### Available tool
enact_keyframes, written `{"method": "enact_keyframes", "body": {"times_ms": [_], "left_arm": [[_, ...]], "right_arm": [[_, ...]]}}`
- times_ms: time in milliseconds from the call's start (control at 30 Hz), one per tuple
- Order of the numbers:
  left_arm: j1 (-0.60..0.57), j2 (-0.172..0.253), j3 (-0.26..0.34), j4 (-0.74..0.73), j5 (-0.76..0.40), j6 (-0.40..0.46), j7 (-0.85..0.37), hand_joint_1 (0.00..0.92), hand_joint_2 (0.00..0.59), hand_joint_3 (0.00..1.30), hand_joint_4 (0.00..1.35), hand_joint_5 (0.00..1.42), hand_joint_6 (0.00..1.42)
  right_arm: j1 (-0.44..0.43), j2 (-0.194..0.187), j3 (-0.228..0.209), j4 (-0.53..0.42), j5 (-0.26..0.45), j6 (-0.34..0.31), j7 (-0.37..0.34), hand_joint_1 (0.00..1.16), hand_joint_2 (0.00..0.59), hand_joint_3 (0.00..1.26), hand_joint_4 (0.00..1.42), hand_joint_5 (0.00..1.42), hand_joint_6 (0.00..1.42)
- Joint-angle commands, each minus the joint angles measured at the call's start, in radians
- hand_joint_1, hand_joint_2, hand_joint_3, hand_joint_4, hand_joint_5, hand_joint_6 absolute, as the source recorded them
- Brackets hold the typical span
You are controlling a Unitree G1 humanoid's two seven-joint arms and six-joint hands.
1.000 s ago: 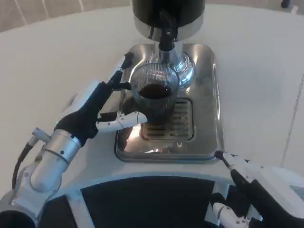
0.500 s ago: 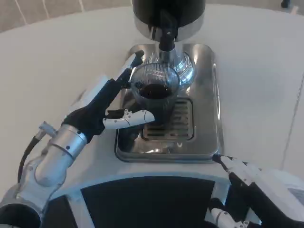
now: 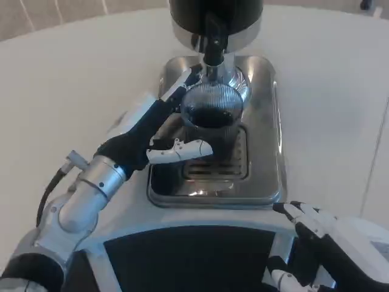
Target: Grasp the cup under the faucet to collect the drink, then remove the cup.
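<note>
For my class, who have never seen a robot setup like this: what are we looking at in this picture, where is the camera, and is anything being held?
The camera sits on a humanoid robot's head or chest, looking down at a white table. On it stands a shiny metal drip tray with a slotted grate, under a black drink dispenser whose faucet points down. A clear ribbed cup with dark drink in it stands on the tray, right below the faucet. The silver arm at the picture's left ends in the robot's left hand, its fingers still open at the cup, not yet holding it. The right hand, low at the right, waits with fingers apart and holds nothing.
</note>
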Motion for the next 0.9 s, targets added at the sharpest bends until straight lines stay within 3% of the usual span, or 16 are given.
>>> {"method": "enact_keyframes", "body": {"times_ms": [33, 533, 900], "left_arm": [[-0.016, -0.008, -0.017, 0.016, 0.020, 0.021, 0.015, 0.357, 0.048, 0.00, 0.00, 0.37, 0.24], [-0.019, -0.014, -0.045, -0.006, 0.069, 0.075, 0.119, 0.348, 0.054, 0.05, 0.07, 0.44, 0.31], [-0.006, -0.027, -0.054, -0.054, 0.098, 0.112, 0.171, 0.351, 0.057, 0.19, 0.19, 0.55, 0.37]], "right_arm": [[0.003, 0.023, -0.004, -0.014, -0.007, 0.010, 0.008, 0.23, 0.474, 0.05, 0.00, 0.00, 0.00], [-0.026, 0.021, 0.003, -0.014, -0.025, 0.032, 0.016, 0.30, 0.469, 0.07, 0.00, 0.00, 0.00], [-0.011, 0.031, 0.001, -0.014, -0.030, 0.030, -0.001, 0.39, 0.466, 0.09, 0.00, 0.00, 0.00]]}}
